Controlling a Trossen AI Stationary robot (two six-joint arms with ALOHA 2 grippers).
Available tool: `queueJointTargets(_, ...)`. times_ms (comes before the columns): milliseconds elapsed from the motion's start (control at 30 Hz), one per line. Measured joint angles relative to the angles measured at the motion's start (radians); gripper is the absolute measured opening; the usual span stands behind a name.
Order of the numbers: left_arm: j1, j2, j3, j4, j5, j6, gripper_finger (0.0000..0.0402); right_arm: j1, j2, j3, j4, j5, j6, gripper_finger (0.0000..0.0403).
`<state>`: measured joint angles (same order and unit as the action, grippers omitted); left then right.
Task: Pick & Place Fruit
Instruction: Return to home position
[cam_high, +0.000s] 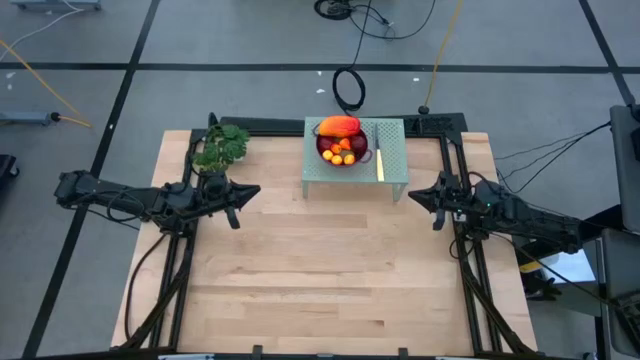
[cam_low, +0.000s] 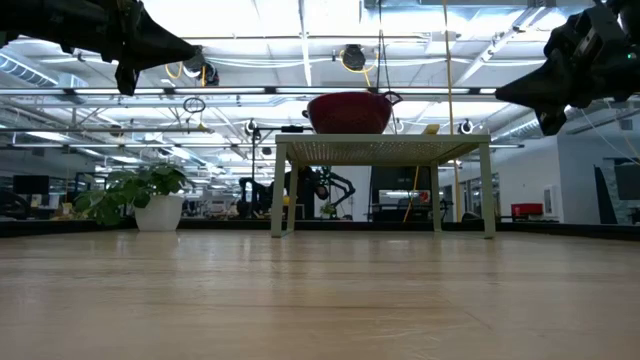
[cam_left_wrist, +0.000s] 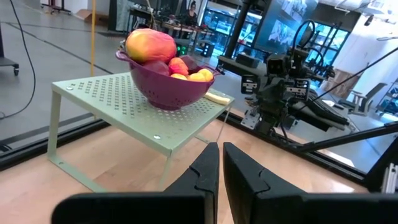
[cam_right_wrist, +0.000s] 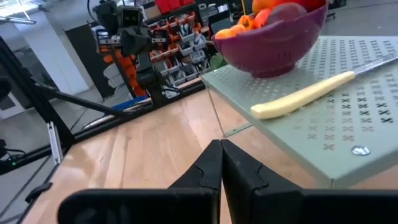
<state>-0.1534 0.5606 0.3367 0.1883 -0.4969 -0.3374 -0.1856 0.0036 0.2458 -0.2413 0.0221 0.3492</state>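
The fruit (cam_left_wrist: 151, 45) sits in the purple strainer bowl (cam_left_wrist: 168, 93) on the green shelf (cam_high: 392, 150) at 12 o'clock of the surface (cam_high: 320, 280): one big orange-red piece on top, with small dark red and orange ones beside it. My left hand (cam_left_wrist: 221, 149) at 9 o'clock and my right hand (cam_right_wrist: 221, 146) at 3 o'clock both have their fingers together.

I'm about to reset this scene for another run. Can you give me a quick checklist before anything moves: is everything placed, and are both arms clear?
1. Fruit in bowl: ok.
2. Bowl upright on shelf: ok.
3. Knife flat on shelf, beside bowl, not touching it: ok.
4. Left gripper shut, empty, clear of shelf: ok.
5. Right gripper shut, empty, clear of shelf: ok.
6. Every fruit piece accounted for: cannot tell, the lower ones are hidden in the bowl.
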Motion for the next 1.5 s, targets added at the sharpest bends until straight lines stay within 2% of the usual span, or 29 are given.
queueJointTargets(267,0.0,-0.022,0.0,-0.006,0.003,0.071,0.0019,0.0,-0.001,-0.035,0.051,-0.001,-0.003,0.0)
queueJointTargets(400,-0.014,-0.101,0.0,-0.036,0.002,0.128,0.0003,0.0,-0.001,-0.035,0.06,-0.011,-0.011,0.0)
queueJointTargets(600,-0.064,-0.245,0.0,-0.168,0.002,0.127,0.001,0.0,0.0,-0.035,0.081,-0.032,-0.031,0.0)
queueJointTargets(833,-0.114,-0.344,-0.002,-0.283,-0.002,0.15,0.0008,0.0,-0.001,-0.035,0.107,-0.032,-0.07,0.0)
queueJointTargets(967,-0.129,-0.389,-0.059,-0.259,-0.002,0.156,0.0002,0.0,-0.001,-0.035,0.102,-0.027,-0.076,0.0)
queueJointTargets(1200,-0.13,-0.481,-0.242,-0.05,-0.002,0.179,0.0005,0.0,-0.001,-0.035,0.101,-0.024,-0.086,0.0)
queueJointTargets(1500,-0.129,-0.555,-0.314,-0.096,-0.001,0.177,0.0004,-0.001,0.0,-0.034,0.086,0.003,-0.163,0.0)
